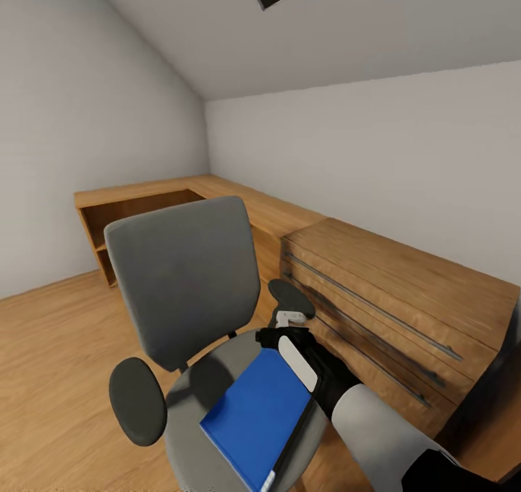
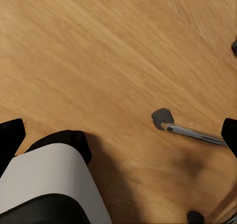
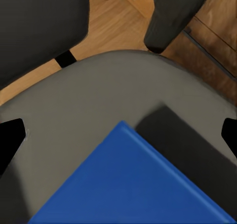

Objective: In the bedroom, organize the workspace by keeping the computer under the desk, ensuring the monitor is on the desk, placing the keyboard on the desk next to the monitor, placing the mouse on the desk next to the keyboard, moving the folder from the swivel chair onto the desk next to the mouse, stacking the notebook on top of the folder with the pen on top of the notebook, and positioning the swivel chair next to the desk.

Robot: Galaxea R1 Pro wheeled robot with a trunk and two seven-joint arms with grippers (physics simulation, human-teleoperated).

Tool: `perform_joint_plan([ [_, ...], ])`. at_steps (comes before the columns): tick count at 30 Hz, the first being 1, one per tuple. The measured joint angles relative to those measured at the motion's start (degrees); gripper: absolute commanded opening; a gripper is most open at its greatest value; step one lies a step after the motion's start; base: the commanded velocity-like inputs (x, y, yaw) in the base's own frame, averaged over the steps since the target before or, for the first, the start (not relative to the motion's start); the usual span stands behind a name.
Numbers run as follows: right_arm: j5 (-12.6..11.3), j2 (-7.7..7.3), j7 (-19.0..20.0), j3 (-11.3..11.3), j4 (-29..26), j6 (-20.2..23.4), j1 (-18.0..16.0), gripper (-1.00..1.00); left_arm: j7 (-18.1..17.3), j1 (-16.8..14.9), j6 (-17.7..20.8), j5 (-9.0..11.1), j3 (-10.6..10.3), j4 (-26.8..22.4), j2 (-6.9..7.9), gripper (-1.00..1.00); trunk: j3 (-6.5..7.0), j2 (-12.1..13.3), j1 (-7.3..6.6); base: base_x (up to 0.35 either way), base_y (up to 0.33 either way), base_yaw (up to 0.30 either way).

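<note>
— One thing matters here: the folder (image 1: pixel 257 420). Where does it lie?

— On the seat of the swivel chair (image 1: pixel 184 278), skewed, spread over the middle of the seat and out to its right-hand edge. In the right wrist view, one blue corner (image 3: pixel 133 184) points toward the backrest, with bare grey seat around it.

— Going left to right, what else?

— Left armrest pad (image 1: pixel 137 401), then the grey backrest, then the folder, then the right gripper (image 1: pixel 289 336) hovering over the folder's far corner, and the light-wood dresser (image 1: pixel 405 311) just beside the chair on the right.

— Are the right fingers closed on anything?

— No. The right wrist view shows both dark fingertips (image 3: pixel 10 137) spread wide at either side, with nothing between them. The left fingers (image 2: pixel 11 135) are spread too, hanging over bare wooden floor (image 2: pixel 98 46) near a chrome chair leg (image 2: pixel 192 132) and its caster.

— How will the folder handle?

— I judge it light, thin and fairly stiff, with a smooth cover that could slide on the upholstery. Lying flat, it offers little to pinch; the edge by the seat's right-hand rim looks the best hold.

— Any writing or brand?

— None legible anywhere
</note>
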Motion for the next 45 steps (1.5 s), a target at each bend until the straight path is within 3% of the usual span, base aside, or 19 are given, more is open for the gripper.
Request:
perform_joint_plan([
  [10,0.02,0.0,-0.01,-0.01,0.0,0.0,-0.01,1.0,0.02,0.0,-0.06,0.01,-0.05,0.24,-0.05,1.0,0.0,0.0,0.0,0.0,0.0,0.092],
  [30,-0.02,0.0,0.0,-0.06,0.0,0.01,-0.05,1.0,0.58,0.0,-0.01,0.28,0.13,0.18,-0.07,1.0,-3.59,-8.01,4.39,0.0,0.0,0.003],
  [45,0.04,0.0,0.0,-0.03,0.0,0.0,-0.02,1.0,-0.05,0.0,-0.01,-0.01,-0.09,0.18,0.09,1.0,-3.59,-8.02,4.39,0.0,0.0,0.0],
])
